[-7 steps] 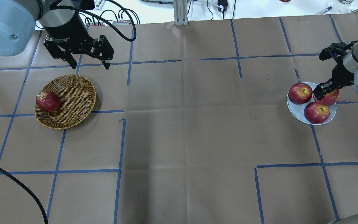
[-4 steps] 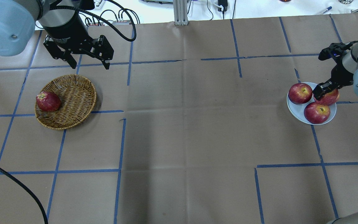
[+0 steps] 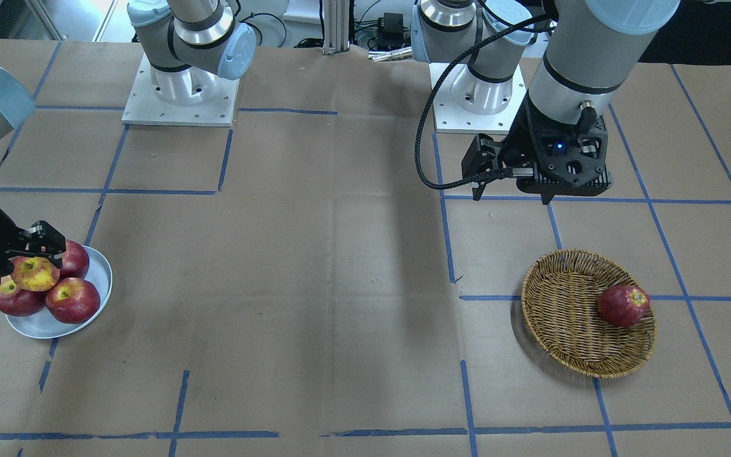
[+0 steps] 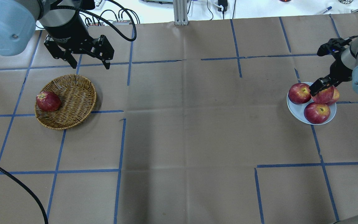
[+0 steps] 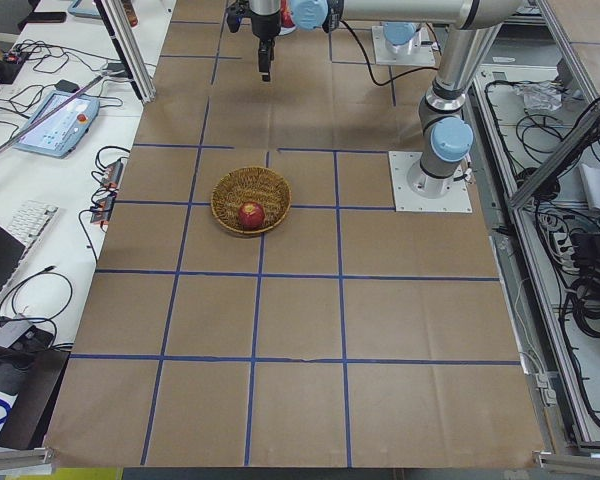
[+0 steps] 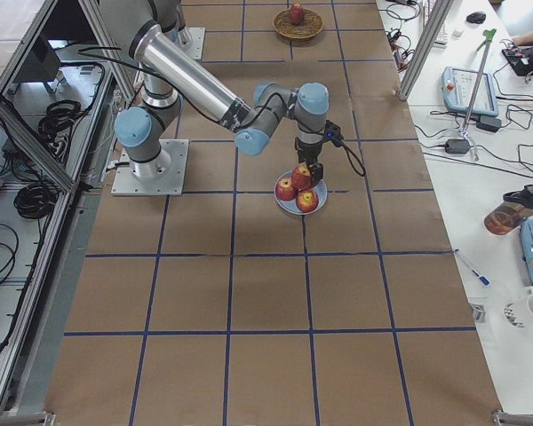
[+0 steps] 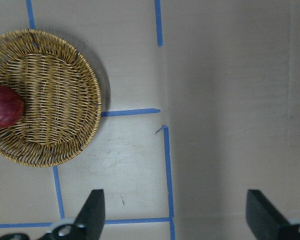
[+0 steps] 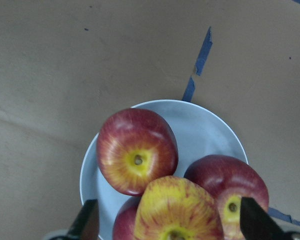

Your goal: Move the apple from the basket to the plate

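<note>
The pale yellow-streaked apple [image 8: 177, 210] rests on top of three redder apples on the grey-blue plate [image 8: 205, 130]. It also shows in the front view [image 3: 35, 273] and the overhead view [image 4: 323, 95]. My right gripper [image 8: 172, 225] is open just above it, with a finger on each side and neither touching. The plate shows at the right of the overhead view [image 4: 294, 111]. The wicker basket [image 4: 73, 102] sits at the left and holds one dark red apple [image 4: 48, 101]. My left gripper [image 4: 89, 64] hangs open and empty beyond the basket's far rim.
Brown paper with blue tape lines covers the table. The three redder apples crowd the plate [image 3: 102, 274]. A black cable [image 4: 17, 183] loops over the table's near left corner. Cables and clutter lie past the far edge.
My right gripper has risen a little and moved off the pale apple. A sliver of the apple behind it now shows. The left arm has not moved.
</note>
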`<state>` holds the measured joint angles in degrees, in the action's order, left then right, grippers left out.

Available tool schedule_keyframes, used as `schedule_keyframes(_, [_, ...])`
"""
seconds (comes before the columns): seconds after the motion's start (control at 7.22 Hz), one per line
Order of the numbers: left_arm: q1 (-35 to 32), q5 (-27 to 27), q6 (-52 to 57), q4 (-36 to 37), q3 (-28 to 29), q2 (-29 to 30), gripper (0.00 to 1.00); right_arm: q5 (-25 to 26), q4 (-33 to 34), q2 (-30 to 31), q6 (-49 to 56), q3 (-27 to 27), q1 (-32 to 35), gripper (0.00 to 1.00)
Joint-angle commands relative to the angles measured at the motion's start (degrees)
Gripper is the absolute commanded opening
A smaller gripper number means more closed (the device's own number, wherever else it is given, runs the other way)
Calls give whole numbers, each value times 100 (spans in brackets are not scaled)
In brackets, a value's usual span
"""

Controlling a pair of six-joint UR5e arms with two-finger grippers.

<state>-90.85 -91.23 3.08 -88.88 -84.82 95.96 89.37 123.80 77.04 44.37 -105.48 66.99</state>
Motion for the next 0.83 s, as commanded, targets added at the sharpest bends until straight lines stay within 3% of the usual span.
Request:
schedule_keyframes(0.0, [-3, 0, 0, 2, 0, -7, 99, -69, -835, 467, -575, 326, 410, 100])
schedule_keyframes(0.42, [-3, 0, 0, 2, 0, -7, 99, -86, -2749, 1748, -2145, 336, 1129, 100])
schedule_keyframes(0.69, [-3, 0, 0, 2, 0, 2, 99, -86, -3264, 2174, -3419, 336, 1937, 100])
